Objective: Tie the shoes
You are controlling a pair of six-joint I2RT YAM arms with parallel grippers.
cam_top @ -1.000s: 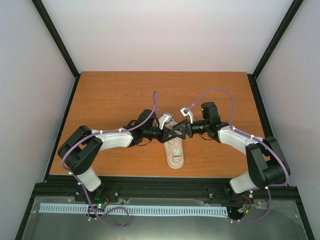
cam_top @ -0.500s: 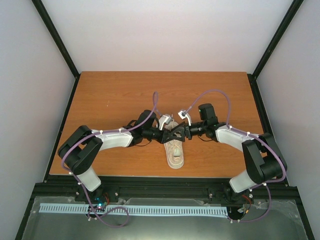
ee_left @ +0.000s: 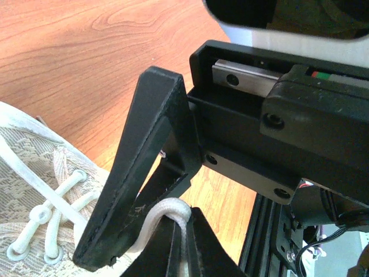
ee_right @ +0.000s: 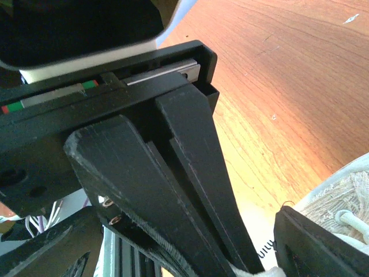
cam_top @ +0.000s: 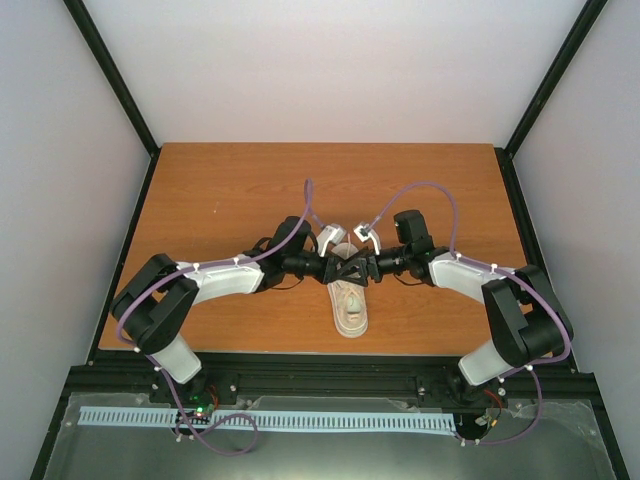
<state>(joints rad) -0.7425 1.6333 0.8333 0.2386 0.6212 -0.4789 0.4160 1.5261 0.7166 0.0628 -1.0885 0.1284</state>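
The cream sneaker point(cam_top: 352, 312) lies on the wooden table point(cam_top: 220, 190) near the front middle, lengthwise front to back. Both grippers meet above its laced part. My left gripper point(cam_top: 338, 268) is shut, pinching a loop of white lace point(ee_left: 169, 211) between its fingertips point(ee_left: 173, 245). My right gripper point(cam_top: 358, 267) is open, its fingers point(ee_right: 314, 242) spread either side of the left gripper's closed fingers. The sneaker's eyelets and laces show in the left wrist view point(ee_left: 34, 173) and its edge in the right wrist view point(ee_right: 346, 199).
The black frame rail point(cam_top: 330, 375) runs along the table's near edge, close in front of the shoe. Purple cables point(cam_top: 430, 190) arc over both arms. White walls and black posts point(cam_top: 110, 80) close the sides and back.
The right gripper has moved only slightly left, beside the left gripper, and its fingers now straddle it. The left gripper has kept its pinch on the lace and barely shifted.
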